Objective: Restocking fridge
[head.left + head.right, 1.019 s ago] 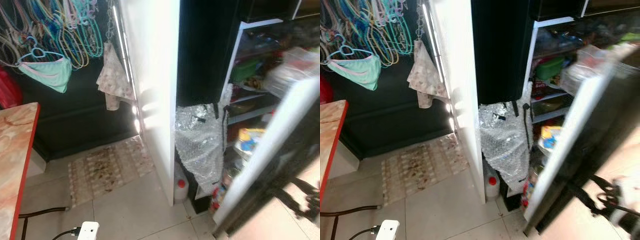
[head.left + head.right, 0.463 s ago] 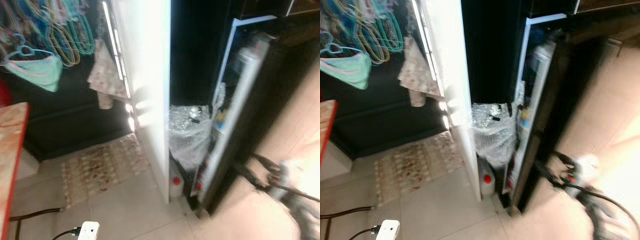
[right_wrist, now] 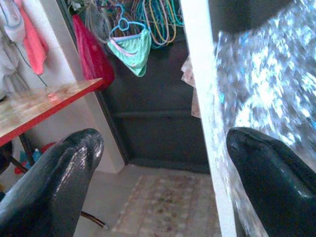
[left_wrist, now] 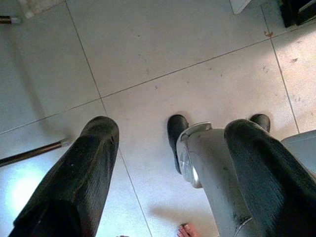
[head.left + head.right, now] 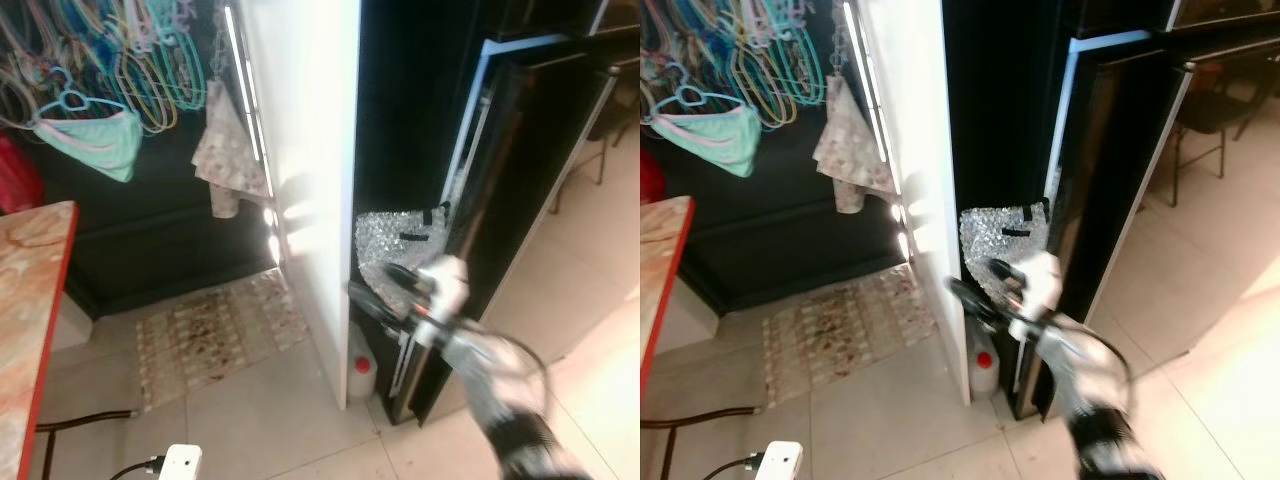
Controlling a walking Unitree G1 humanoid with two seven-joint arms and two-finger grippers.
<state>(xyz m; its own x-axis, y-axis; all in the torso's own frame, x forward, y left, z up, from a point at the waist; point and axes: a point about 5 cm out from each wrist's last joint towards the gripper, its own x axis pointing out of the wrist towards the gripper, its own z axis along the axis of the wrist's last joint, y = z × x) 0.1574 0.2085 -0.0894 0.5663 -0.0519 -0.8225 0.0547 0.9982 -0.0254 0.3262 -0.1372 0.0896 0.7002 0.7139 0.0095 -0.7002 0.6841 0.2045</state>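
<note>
The black fridge door [image 5: 520, 200] stands almost shut, with just a narrow gap along its pale edge. Crumpled bubble wrap [image 5: 395, 245] hangs beside the fridge, between it and a white wall panel [image 5: 305, 180]. My right gripper [image 5: 385, 285] is raised in front of the bubble wrap, open and holding nothing. In the right wrist view its fingers [image 3: 54, 182] point past the panel toward the hangers. My left gripper [image 4: 168, 163] hangs open over the floor tiles beside my own leg.
A small bottle with a red cap [image 5: 362, 375] stands on the floor at the fridge's foot. A red-edged table [image 5: 30, 300] is at the left, with a rug [image 5: 215, 335], a white power strip [image 5: 178, 462] and hangers [image 5: 110, 60] nearby. A chair [image 5: 1210, 110] is reflected in the fridge door at the right.
The fridge door has swung from wide open, with stocked shelves showing, to nearly shut. My right arm has come up in front of the bubble wrap. The camera has shifted a little.
</note>
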